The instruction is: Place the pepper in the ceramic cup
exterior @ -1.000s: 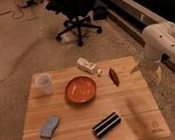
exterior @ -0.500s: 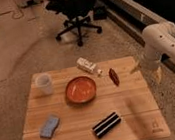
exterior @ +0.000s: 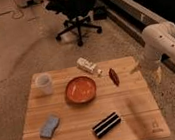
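Pincer [exterior: 135,69], mostly open, whether moving or still impossible to tell, hovers off the desk's [exterior: 134,113] three o'clock edge; best to close across the pepper's [exterior: 114,76] middle before crossing to the cup [exterior: 44,84].

No text, brand or number can be read anywhere in the frame. A small dark mark [exterior: 155,124] is seen on the wooden table [exterior: 80,122] near its lower right corner, but it cannot be made out as letters or a sign. Dark patches are seen on the white carton [exterior: 87,65] just above the centre of the frame, yet nothing there is legible. The gripper [exterior: 146,72] is found at the right of the frame, just off the table's right edge.
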### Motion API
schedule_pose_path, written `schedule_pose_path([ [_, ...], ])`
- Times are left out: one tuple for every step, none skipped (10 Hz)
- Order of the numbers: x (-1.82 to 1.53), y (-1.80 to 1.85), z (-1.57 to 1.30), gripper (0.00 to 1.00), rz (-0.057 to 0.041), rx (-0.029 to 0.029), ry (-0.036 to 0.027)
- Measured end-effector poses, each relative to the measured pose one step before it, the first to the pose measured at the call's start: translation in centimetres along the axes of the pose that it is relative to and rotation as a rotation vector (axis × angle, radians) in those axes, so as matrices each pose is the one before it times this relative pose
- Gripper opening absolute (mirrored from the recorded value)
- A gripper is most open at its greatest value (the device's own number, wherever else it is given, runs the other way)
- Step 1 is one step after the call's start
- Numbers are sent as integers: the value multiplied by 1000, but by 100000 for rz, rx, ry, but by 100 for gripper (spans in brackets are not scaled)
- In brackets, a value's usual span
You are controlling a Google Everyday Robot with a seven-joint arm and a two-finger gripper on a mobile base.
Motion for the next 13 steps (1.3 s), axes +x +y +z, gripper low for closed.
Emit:
schedule_pose_path([
  [-15,-92,-60,49,187,367,251],
  [600,-17,-80,45,339,472,210],
  [-68,11,-15,45,-265,-357,-293],
  [-235,-27,78,45,-440,-317,-188],
  [-120,156,-91,45,9,-30,66],
  [120,8,-86,45,435,199,166],
  [127,-294,-36,45,-233,219,144],
  [15,38,54,45,11,-74,-71],
  [-61,203,161,45,59,-299,-170],
  [0,-1027,319,45,-901,-716,341],
  [-282,-1269,51,45,-1882,-295,165],
  [-358,-487,-55,45,251,186,-148],
  [-133,539,-89,45,1231,-56,-172],
])
